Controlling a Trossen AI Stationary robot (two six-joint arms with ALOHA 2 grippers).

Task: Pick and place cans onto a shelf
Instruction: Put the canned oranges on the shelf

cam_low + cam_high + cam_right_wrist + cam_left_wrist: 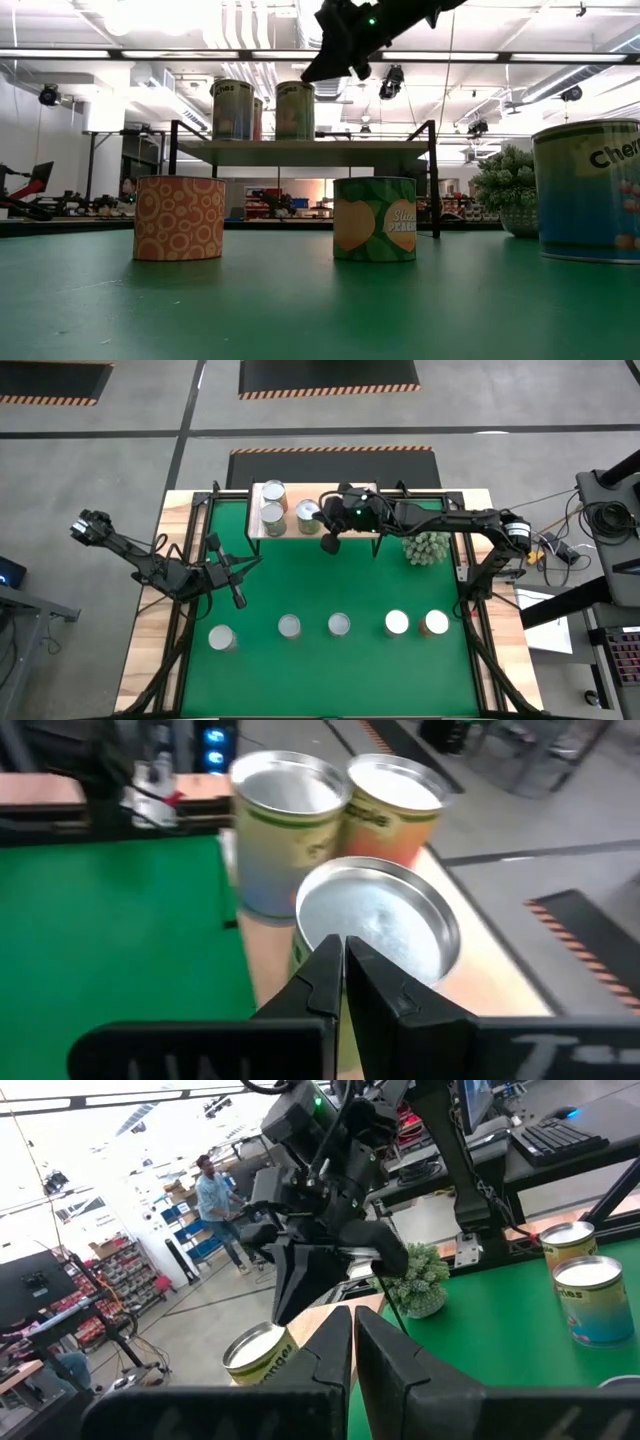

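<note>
right gripper (329, 544): my fingers pressed together, empty, over shelf (365, 490) | cans (289, 625): stiff, smooth, likely slippery | grip: across label sides, mid-height

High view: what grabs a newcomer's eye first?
Five cans stand in a row across the near side of the green mat. At the far edge, three more cans sit on the shelf, with the right gripper, shut and empty, just above them. A spiky plant stands to the shelf's right.
</note>
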